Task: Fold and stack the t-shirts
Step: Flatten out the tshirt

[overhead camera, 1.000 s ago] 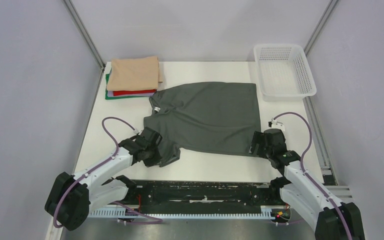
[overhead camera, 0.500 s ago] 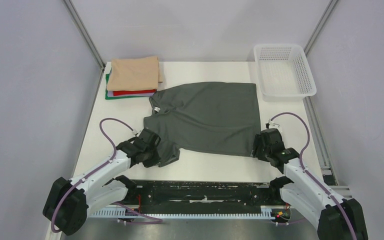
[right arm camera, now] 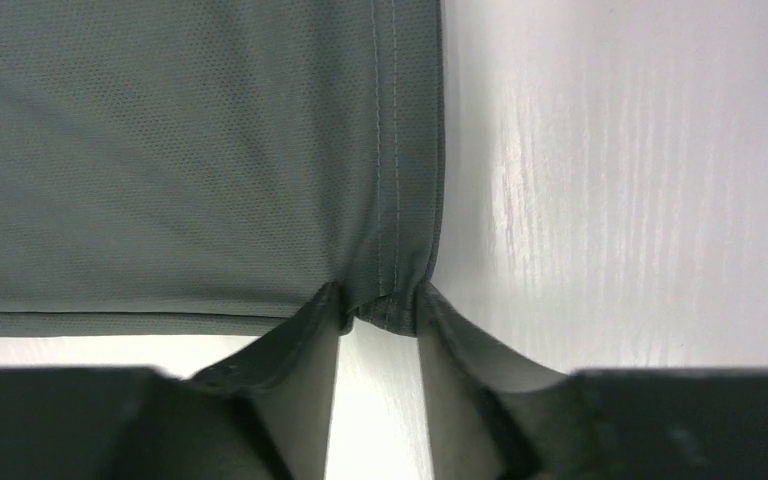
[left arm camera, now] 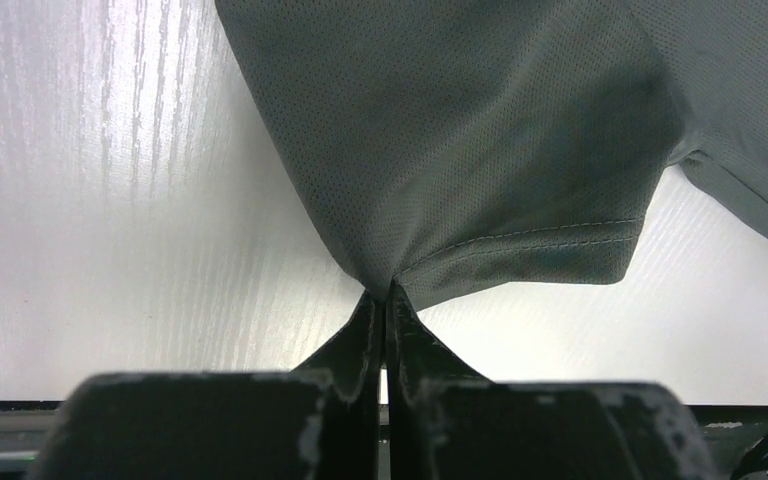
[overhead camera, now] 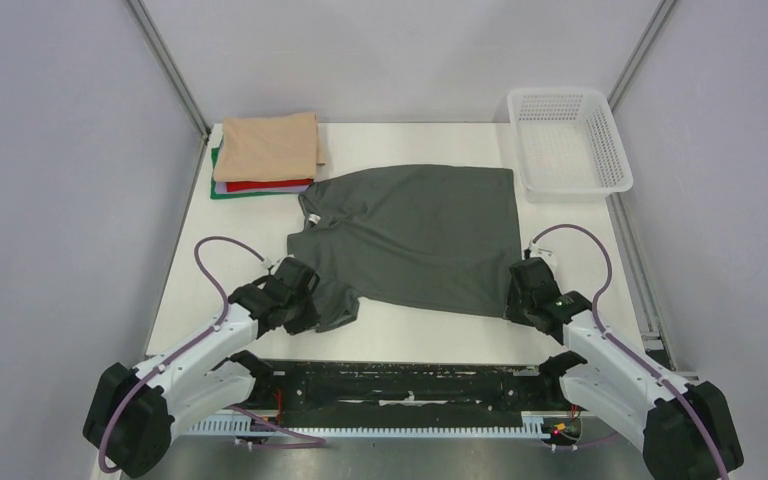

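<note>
A dark charcoal-grey t-shirt (overhead camera: 420, 235) lies spread flat on the white table, collar to the left. My left gripper (overhead camera: 305, 310) is shut on its near sleeve; in the left wrist view the jaws (left arm camera: 388, 290) pinch the sleeve hem (left arm camera: 520, 250) tightly. My right gripper (overhead camera: 515, 295) sits at the shirt's near right bottom corner. In the right wrist view its fingers (right arm camera: 380, 300) straddle the bunched hem corner (right arm camera: 395, 310), with a gap between them. A folded tan t-shirt (overhead camera: 270, 145) tops a stack over red (overhead camera: 260, 185) and green (overhead camera: 222, 190) ones at the back left.
A white plastic lattice basket (overhead camera: 565, 93) stands at the back right corner. Metal frame posts rise along both sides of the table (overhead camera: 430, 330). The arms' black base rail runs along the near edge.
The right gripper's jaws have narrowed around the shirt's bottom corner and the arm has edged slightly toward the near edge. The left gripper keeps its hold on the sleeve.
</note>
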{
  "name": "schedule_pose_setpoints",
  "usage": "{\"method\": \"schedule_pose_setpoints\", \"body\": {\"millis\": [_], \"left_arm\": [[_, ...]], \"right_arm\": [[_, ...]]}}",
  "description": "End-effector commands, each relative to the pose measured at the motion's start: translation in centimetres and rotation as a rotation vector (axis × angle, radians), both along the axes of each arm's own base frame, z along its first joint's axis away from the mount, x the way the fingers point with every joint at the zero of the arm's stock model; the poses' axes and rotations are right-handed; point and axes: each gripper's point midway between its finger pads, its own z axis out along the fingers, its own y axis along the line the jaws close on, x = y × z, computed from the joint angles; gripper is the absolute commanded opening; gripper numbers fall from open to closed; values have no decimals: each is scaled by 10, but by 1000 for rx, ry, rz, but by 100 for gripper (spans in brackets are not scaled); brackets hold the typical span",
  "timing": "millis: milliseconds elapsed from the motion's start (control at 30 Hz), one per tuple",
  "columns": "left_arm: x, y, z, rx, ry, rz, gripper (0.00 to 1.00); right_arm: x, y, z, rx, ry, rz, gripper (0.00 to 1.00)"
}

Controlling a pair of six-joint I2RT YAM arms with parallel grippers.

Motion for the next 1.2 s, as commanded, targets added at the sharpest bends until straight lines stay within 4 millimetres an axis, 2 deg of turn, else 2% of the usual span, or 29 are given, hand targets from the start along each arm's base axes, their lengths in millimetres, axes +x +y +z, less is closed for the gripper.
{"method": "schedule_pose_setpoints", "body": {"millis": [0, 133, 233, 300, 400, 500, 667, 767, 900, 967, 1167], "left_arm": [[1, 7, 3, 31, -29, 3, 2], [6, 7, 8, 21, -65, 19, 2], [19, 1, 26, -25, -146, 31, 2], [34, -4, 48, -55, -233, 41, 2], [62, -5, 103, -76, -401, 73, 2], [87, -1, 170, -89, -596, 98, 2], [103, 13, 274, -93, -842, 149, 2], [99, 17, 327, -118, -958, 132, 2], [82, 31, 377, -134, -1072, 130, 2], [68, 37, 403, -161, -1144, 113, 2], [15, 32, 493, -299, -1367, -75, 2]], "right_arm": [[-18, -3, -5, -24, 79, -24, 29], [-17, 0, -10, -9, 59, -27, 0], [5, 9, 10, 30, -51, -17, 0], [28, 13, 38, 44, -166, -13, 0], [55, 11, 88, 22, -313, -27, 0], [77, 13, 144, 35, -462, -32, 0], [90, 7, 228, 65, -670, -72, 0], [87, 5, 276, 93, -773, -60, 0], [71, 0, 333, 128, -866, -40, 0], [61, 4, 354, 157, -899, 3, 0], [27, 16, 405, 251, -982, 147, 0]]}}
